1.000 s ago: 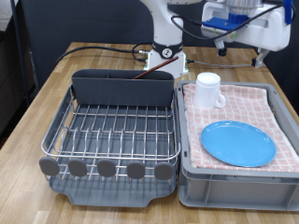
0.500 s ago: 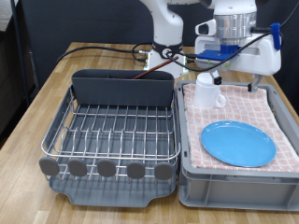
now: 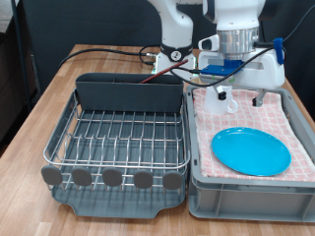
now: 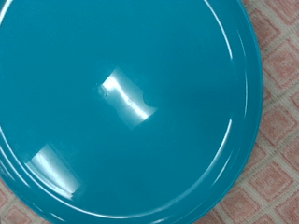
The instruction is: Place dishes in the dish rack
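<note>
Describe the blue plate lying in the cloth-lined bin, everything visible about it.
The round, flat, light-blue plate looks glossy, like glazed ceramic or plastic; the wrist view fills with it and shows bright light reflections and a shallow raised rim. It lies flat, face up, on the pink checked cloth inside the grey plastic bin, at the end nearer the exterior view's bottom. Nothing rests on it. The robot's gripper is above the bin, apart from the plate.
</note>
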Robot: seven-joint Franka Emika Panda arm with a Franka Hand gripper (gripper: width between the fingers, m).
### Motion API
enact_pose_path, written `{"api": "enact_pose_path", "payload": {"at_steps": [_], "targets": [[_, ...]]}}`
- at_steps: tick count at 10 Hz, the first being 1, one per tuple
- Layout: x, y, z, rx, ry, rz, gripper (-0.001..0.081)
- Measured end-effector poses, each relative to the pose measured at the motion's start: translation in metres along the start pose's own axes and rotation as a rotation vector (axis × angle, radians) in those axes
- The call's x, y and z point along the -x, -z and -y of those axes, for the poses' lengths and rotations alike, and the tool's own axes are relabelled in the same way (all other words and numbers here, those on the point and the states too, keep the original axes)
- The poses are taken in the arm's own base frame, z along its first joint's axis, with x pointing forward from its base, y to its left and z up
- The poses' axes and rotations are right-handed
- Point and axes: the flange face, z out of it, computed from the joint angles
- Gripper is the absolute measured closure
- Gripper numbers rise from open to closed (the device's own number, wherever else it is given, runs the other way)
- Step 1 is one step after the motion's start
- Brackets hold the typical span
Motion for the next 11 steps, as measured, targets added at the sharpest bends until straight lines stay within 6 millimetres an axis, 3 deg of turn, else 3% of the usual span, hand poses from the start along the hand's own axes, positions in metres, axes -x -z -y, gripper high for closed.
{"api": "enact_pose_path", "payload": {"at_steps": [11], "targets": [[-0.028, -0.058, -0.017, -0.051, 0.039, 0.062, 0.0004]]}}
